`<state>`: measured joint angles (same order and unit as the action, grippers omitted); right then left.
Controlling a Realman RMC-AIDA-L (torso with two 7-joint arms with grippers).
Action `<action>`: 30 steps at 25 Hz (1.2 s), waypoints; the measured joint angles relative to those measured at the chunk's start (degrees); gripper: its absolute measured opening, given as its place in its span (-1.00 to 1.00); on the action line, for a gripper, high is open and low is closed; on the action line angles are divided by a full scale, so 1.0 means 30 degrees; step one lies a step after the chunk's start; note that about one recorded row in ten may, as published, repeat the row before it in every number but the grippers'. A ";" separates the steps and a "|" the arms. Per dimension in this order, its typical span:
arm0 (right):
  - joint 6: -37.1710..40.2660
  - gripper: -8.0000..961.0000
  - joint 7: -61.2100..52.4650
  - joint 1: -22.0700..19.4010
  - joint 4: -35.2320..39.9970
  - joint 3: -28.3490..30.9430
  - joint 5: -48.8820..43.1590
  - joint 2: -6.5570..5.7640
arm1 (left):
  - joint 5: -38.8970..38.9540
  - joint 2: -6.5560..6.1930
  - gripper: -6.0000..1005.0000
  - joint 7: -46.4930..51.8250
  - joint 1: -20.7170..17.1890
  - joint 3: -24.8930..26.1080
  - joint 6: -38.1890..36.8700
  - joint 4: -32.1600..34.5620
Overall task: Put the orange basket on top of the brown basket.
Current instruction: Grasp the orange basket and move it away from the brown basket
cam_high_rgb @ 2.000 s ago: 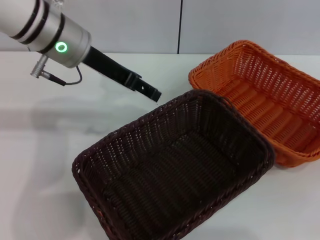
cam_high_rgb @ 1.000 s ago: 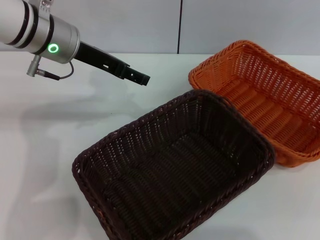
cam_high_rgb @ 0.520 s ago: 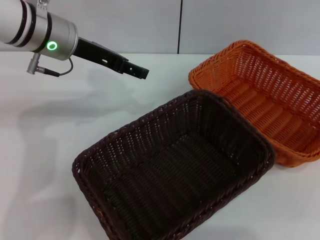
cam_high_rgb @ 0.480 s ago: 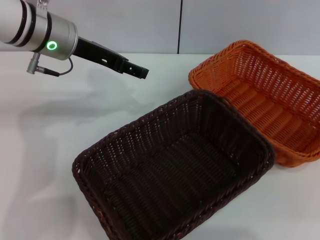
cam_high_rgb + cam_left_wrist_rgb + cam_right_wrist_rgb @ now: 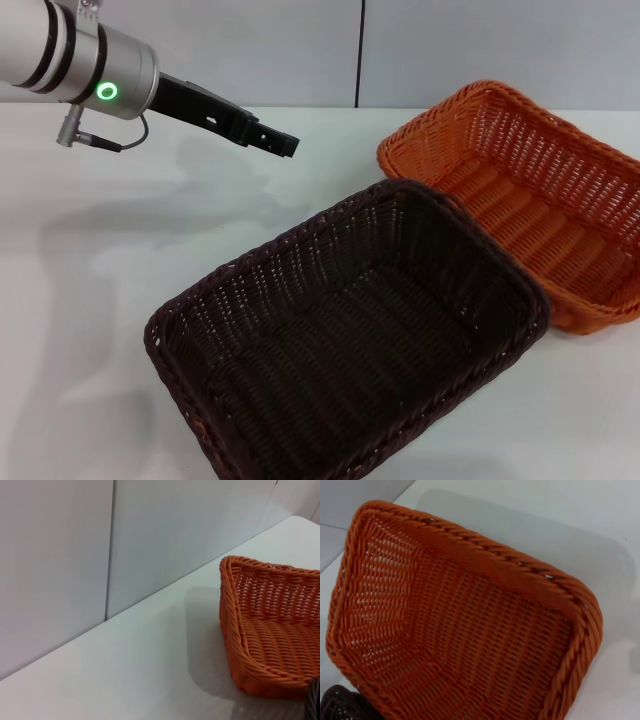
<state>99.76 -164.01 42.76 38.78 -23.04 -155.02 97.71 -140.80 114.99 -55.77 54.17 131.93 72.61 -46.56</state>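
The orange basket [image 5: 530, 200] sits empty on the white table at the right; it also shows in the left wrist view [image 5: 270, 645] and fills the right wrist view [image 5: 460, 630]. The brown basket [image 5: 350, 330] sits empty in front of it at the middle, its far corner touching the orange basket's near side. A corner of it shows in the right wrist view [image 5: 335, 705]. My left gripper [image 5: 285, 143] hangs in the air at the upper left, behind the brown basket and left of the orange one, touching neither. My right gripper is out of view; its wrist camera looks down into the orange basket.
The white table [image 5: 120, 300] stretches left of the baskets. A grey panelled wall [image 5: 300, 50] stands behind the table's far edge. The left arm's silver wrist with a green light [image 5: 105, 93] is at the upper left.
Over two seconds my left arm has drawn back and to the left, away from the brown basket's far rim. In the last half second it barely moved. Both baskets stayed put.
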 joint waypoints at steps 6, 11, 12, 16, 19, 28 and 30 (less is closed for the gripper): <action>-0.0832 0.03 0.0000 0.0158 -0.0688 -0.0258 -0.0048 0.0230 | 0.0000 0.0011 0.73 -0.0239 0.0041 -0.0014 -0.0031 0.0259; -0.1820 0.02 -0.0001 0.0291 -0.1181 -0.0310 -0.0078 0.0493 | 0.0005 0.0019 0.73 -0.0476 0.0070 -0.0009 -0.0085 0.0415; -0.2050 0.02 0.0002 0.0316 -0.1334 -0.0351 -0.0081 0.0534 | 0.0007 0.0019 0.73 -0.0480 0.0072 -0.0008 -0.0097 0.0423; -0.3088 0.02 0.0089 0.0372 -0.1884 -0.0538 -0.0055 0.0788 | 0.0040 0.0020 0.73 -0.0483 0.0077 -0.0003 -0.0202 0.0442; -0.3691 0.02 0.0205 0.0371 -0.2007 -0.0539 -0.0039 0.1143 | 0.0134 0.0021 0.73 -0.0483 0.0078 -0.0001 -0.0247 0.0529; -0.4453 -0.18 0.1161 0.0079 -0.1215 -0.0510 0.0003 0.1643 | 0.0212 0.0052 0.73 -0.0483 0.0078 -0.0001 -0.0464 0.0687; -0.4543 -0.31 0.1167 0.0036 -0.1198 -0.0502 0.0006 0.1639 | 0.0220 0.0070 0.73 -0.0483 0.0078 -0.0002 -0.0511 0.0742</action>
<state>86.13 -160.51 42.87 35.18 -24.54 -155.00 102.63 -140.14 115.19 -57.22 54.41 131.92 71.08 -44.33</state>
